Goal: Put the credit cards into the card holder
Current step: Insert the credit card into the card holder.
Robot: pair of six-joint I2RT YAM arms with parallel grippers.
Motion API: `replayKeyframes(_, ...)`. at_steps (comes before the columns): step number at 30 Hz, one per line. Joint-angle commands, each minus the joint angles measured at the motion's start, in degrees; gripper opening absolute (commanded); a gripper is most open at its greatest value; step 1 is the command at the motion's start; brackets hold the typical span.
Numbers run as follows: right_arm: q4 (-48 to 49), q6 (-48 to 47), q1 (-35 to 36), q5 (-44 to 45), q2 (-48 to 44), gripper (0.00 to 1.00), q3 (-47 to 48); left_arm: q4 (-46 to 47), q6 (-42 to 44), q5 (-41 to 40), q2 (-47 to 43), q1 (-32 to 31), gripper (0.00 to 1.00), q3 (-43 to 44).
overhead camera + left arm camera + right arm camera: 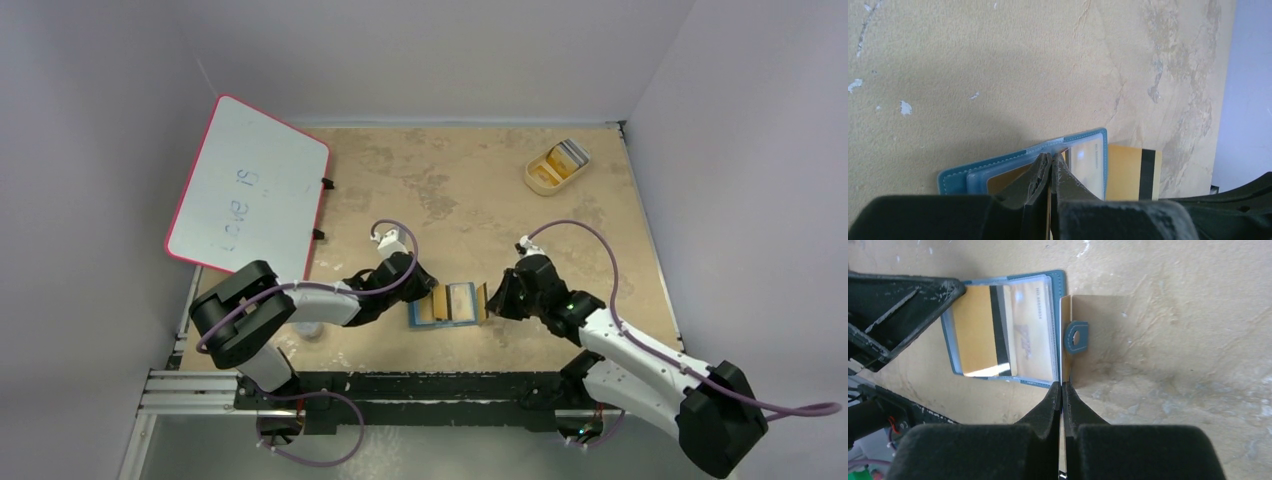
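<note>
One pink-rimmed white whiteboard (250, 195) fills the upper left of the top view. One beige oval tray (536, 180) sits at upper right, holding a small stack of cards too small to count. The two arms meet at lower centre.

Between them lies the one teal-blue bifold card holder (458, 303), opened flat. Its long axis runs left to right across the frame, so each half faces its own arm and both arms are equally near.

The left gripper (429, 295) is pinched tight on the thin edge of an orange-yellow card (437, 303) over the holder's left half. I cannot tell whether that card already sits in the clear pocket.

The right gripper (493, 298) is likewise clamped on a dark-striped orange card (1130, 172), which stands on edge just beside the holder's right rim. One grey-silver card (1030, 330) shows inside the right pocket.

I judge the dark-striped orange card must tip leftward to enter.
</note>
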Motion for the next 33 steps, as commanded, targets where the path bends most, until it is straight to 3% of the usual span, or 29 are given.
replayKeyframes(1,3.75,3.26,3.21,-2.2,1.87,0.0,-0.31,2.87,0.37,-1.02,0.94,-0.07,0.0,1.42)
replayKeyframes(13,3.15,5.09,4.7,0.31,-0.21,0.0,-1.33,2.31,2.38,-7.34,-2.77,-0.07,0.0,-1.76)
replayKeyframes(33,5.35,7.56,4.79,0.53,-2.05,0.0,-3.95,20.47,1.42,-7.26,0.77,-1.33,0.0,-10.38)
